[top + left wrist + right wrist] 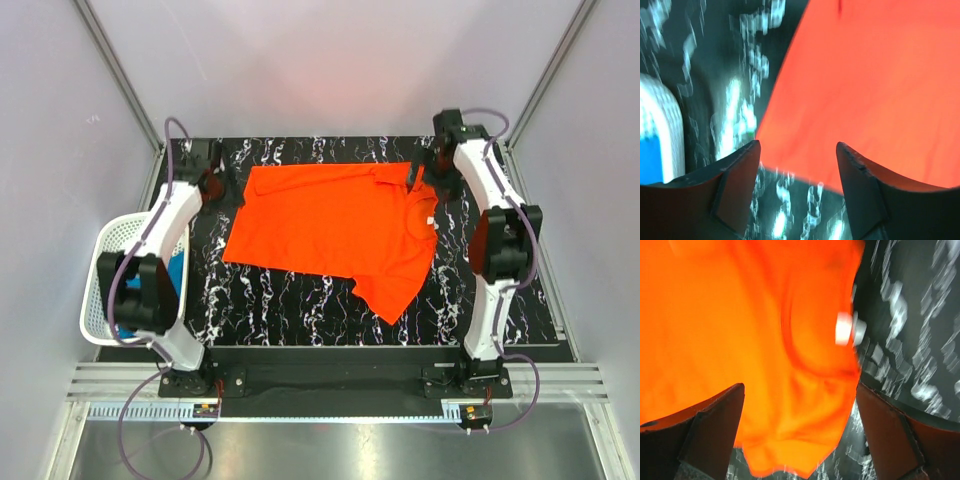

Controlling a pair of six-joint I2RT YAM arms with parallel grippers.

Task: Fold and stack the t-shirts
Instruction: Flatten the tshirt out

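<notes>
Only the top view takes in the whole scene. Well to the left of the orange shirt (330, 225), a white mesh basket (103, 262) hangs off the edge of the black marbled table (290, 305). A strip of the blue shirt (181, 270) shows inside the basket, mostly hidden behind the left arm. The orange shirt lies spread flat on the table, hem to the left and collar to the right. One sleeve points toward the arm bases, and the other is bunched at the far edge.

The left wrist view is blurred. It shows the shirt's left edge (875, 85) running diagonally over the marbled surface, with the basket rim (665, 125) and a patch of blue (650, 162) off to the shirt's left. The left gripper (797, 150) hovers above that edge with its fingers (737, 170) spread apart and nothing between them. In the top view it (230, 192) sits at the shirt's far left corner.

The right wrist view is also blurred. It gives what the top view barely shows: the collar seam and a small white label (843, 329) at the shirt's right edge (740, 315). In the top view the label (432, 221) is only a speck. The right gripper (800, 387) stands wide open above the collar end and holds nothing. From above it (415, 178) hangs over the shirt's far right corner, beside the bunched sleeve.
</notes>
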